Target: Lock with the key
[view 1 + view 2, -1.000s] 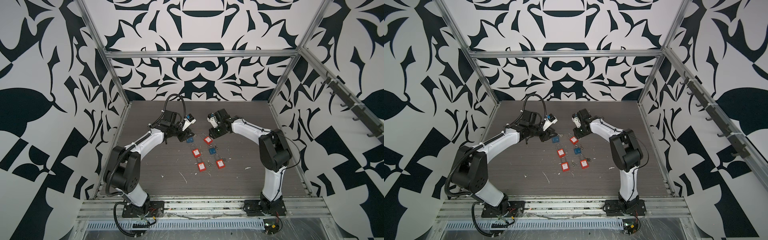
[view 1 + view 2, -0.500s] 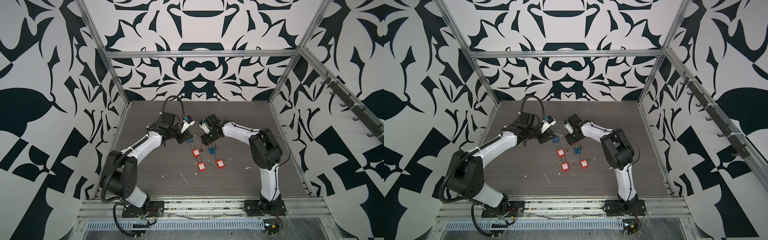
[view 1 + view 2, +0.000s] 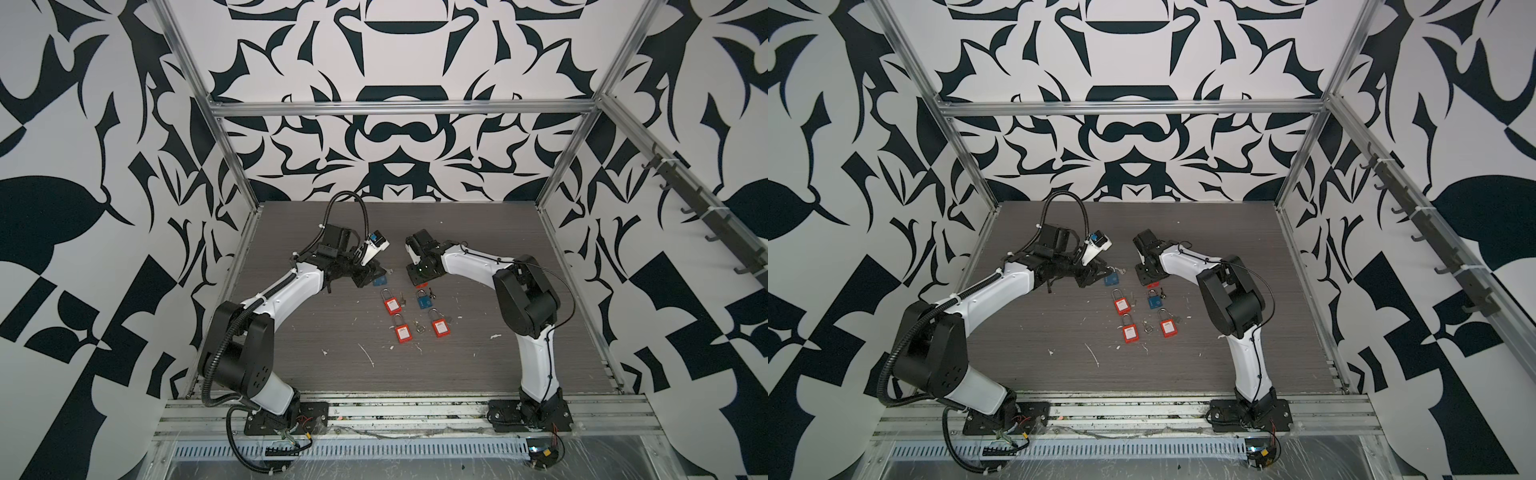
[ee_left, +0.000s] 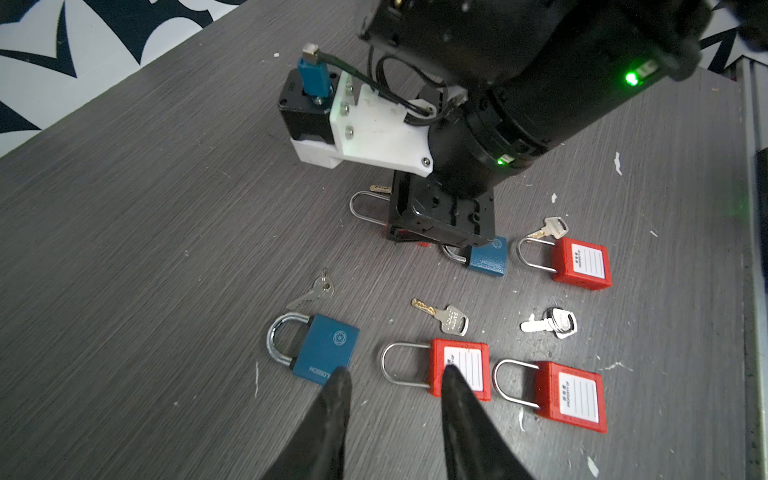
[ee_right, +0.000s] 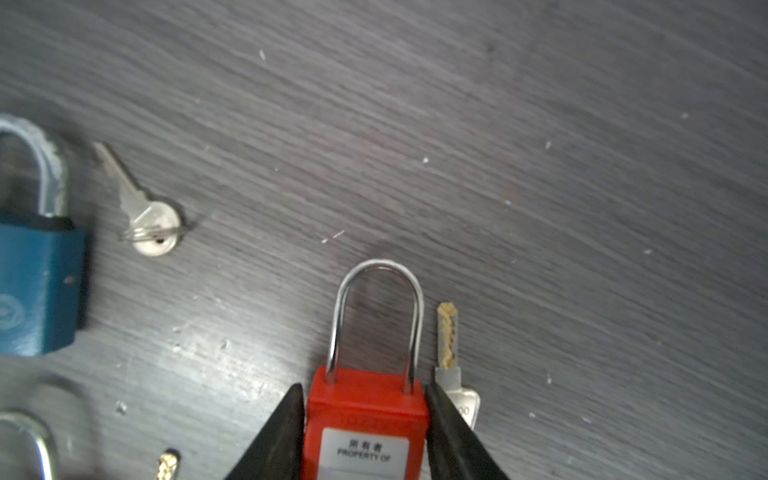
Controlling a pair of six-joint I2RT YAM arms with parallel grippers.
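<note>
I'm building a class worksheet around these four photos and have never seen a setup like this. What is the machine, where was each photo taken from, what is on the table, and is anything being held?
The machine is two robot arms bolted to the front edge of a table. Each arm ends in a two-fingered gripper.

The two wide pictures come from one paired camera overhead and show the whole scene. The two close-ups come from a camera on each arm's wrist.

On the table lie three red padlocks, two blue padlocks and several loose keys.

The right gripper has its fingers against both sides of a fourth red padlock, which lies flat on the table. The left gripper is open and empty, close to one blue padlock.
</note>
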